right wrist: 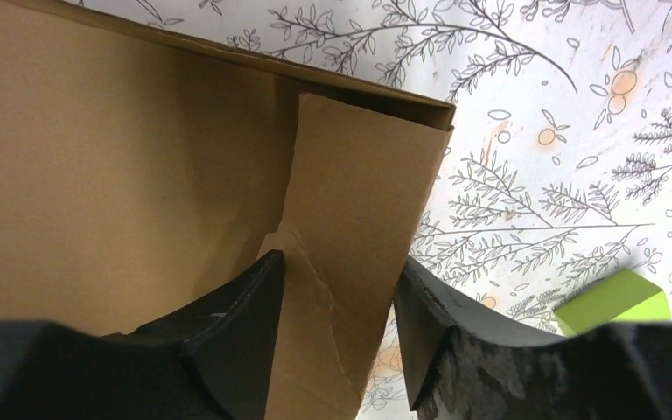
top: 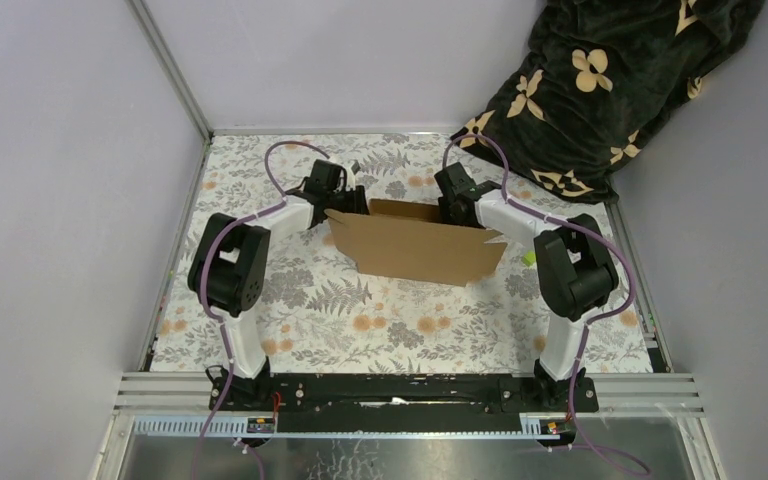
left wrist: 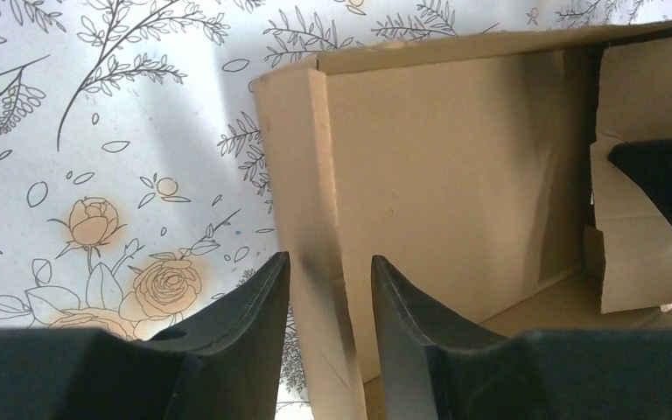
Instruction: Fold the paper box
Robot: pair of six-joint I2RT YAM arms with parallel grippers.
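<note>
Risk: end walls spring open.
The left gripper (left wrist: 328, 262) and right gripper (right wrist: 337, 262) straddle the paper box (top: 415, 255) walls, fingers spread, not pinching; creased flaps may unfold.

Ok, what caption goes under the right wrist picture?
Right hand straddling a side flap of the plain brown cardboard box, small lime-green block nearby on the flowery tablecloth.

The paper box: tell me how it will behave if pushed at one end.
The paper box probably slides easily: it is thin cardboard, resting loose on the tablecloth. Its end flap likely bends rather than pushes back, since it already shows a crease. The tall upright panel may fold over along its base.
</note>
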